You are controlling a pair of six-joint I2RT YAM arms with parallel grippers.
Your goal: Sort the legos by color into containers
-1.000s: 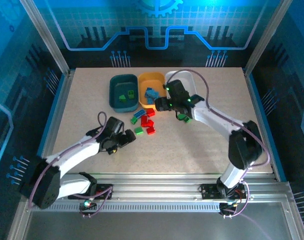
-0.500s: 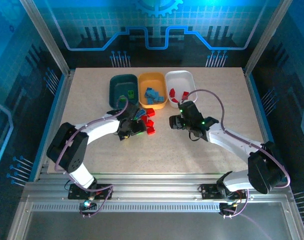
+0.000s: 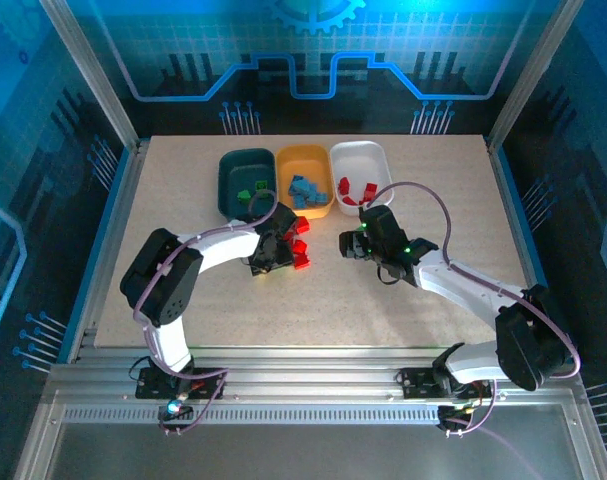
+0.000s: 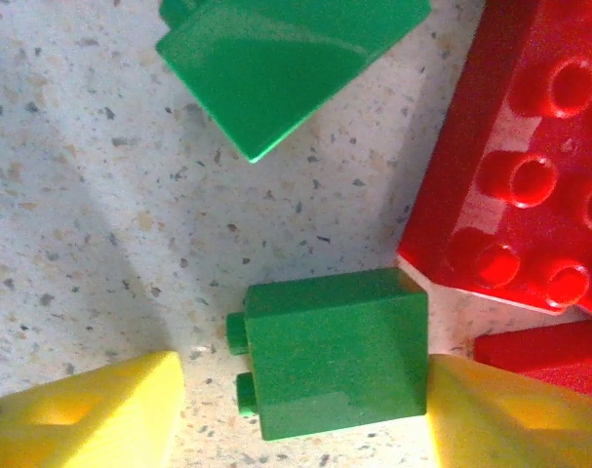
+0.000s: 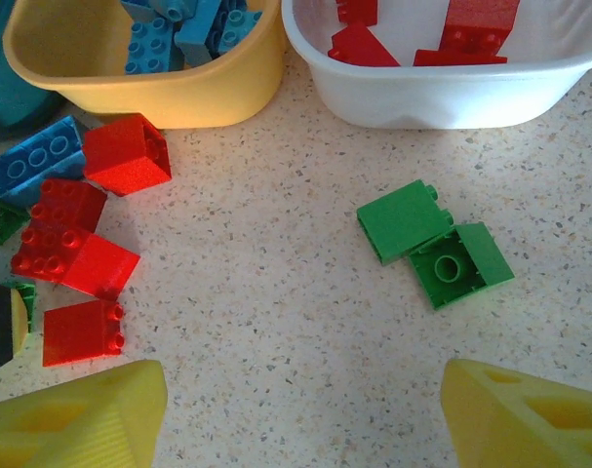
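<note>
Top view, change over the last second: the left gripper (image 3: 271, 258) has swung in from the lower left of the loose pile and now sits over it, centre-left of the table (image 3: 183, 180). The right gripper (image 3: 345, 244) has drawn back from the white tray (image 3: 381, 160) towards mid-frame.

Left wrist view: a green brick (image 4: 330, 351) lies flat on the table at lower centre, between the two yellow fingers (image 4: 81, 414). The jaws have been narrowing. The right-hand finger looks to touch the brick's edge. A strip of table shows between the left-hand finger and the brick's studs, so this is not yet a pinch. A second green brick (image 4: 286, 58) lies at upper centre and a red brick (image 4: 530, 166) at right, both close by.

Right wrist view: the fingers (image 5: 71, 419) are spread at the bottom corners, with only bare table between them. A green pair (image 5: 403, 222) lies touching at centre right, just below the white tray. Loose red bricks (image 5: 71, 253) and one blue brick (image 5: 32, 166) lie at left, below the orange-yellow tray (image 5: 178, 97).

Tray contents, top view: green in the dark teal tray (image 3: 223, 190), blue in the orange-yellow one and red in the white one.

Judgement: the left arm is mid-grasp on a green brick bound for the teal tray. The neighbouring red brick is near enough to be nudged as the jaws shut. The right arm is free, and the green pair or the reds are candidates for it. The sort is well begun but not done.
</note>
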